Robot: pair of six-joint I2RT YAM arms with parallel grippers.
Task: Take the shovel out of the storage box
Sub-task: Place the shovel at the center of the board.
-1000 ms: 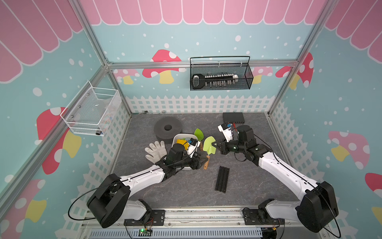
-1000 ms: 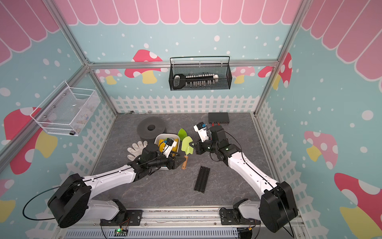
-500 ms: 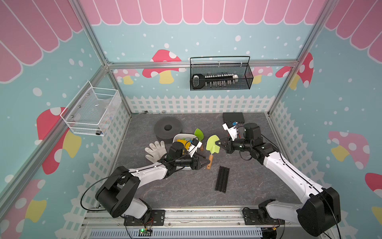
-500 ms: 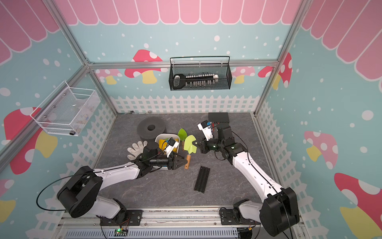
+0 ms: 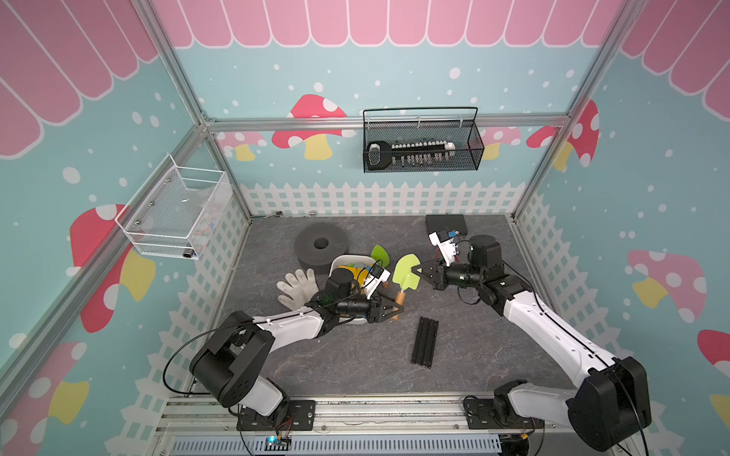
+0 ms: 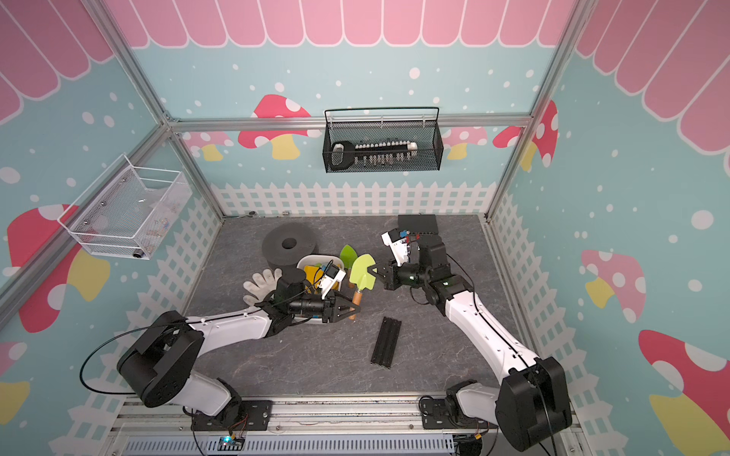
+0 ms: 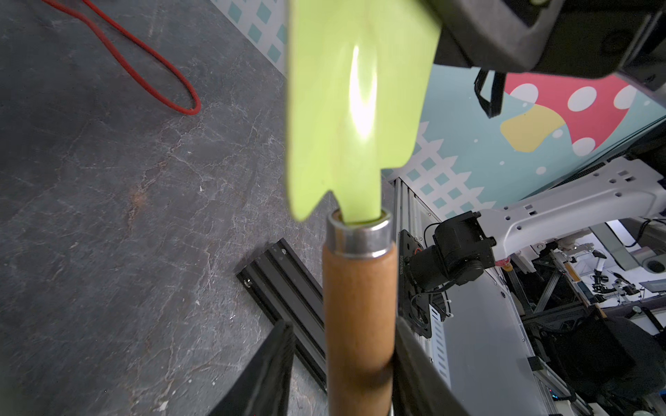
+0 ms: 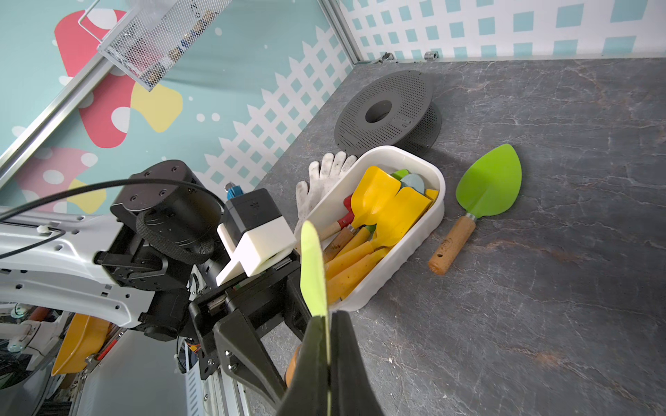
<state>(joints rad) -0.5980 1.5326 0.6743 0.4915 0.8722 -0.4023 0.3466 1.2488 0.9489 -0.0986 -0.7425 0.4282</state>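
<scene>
A shovel [image 5: 407,272] with a lime-green blade and wooden handle hangs in the air just right of the storage box [image 5: 341,260], a white tub. My right gripper [image 5: 414,271] is shut on the blade's edge [image 8: 313,266]. My left gripper [image 5: 396,310] stands open around the wooden handle [image 7: 360,306]. One finger touches the handle. The other finger [image 7: 274,360] is still apart from it. Inside the storage box [image 8: 403,259] lie several yellow shovels [image 8: 389,212] with other toy tools.
A second green shovel [image 5: 380,252] lies on the table behind the box. White gloves [image 5: 298,284] and a grey ring [image 5: 322,244] sit to its left. A black bar [image 5: 424,341] lies in front, a black box [image 5: 446,225] at the back right. Two mesh baskets hang on the walls.
My left gripper has moved right from the box to the shovel's handle and its jaws have narrowed. The right gripper has carried the shovel slightly right and back.
</scene>
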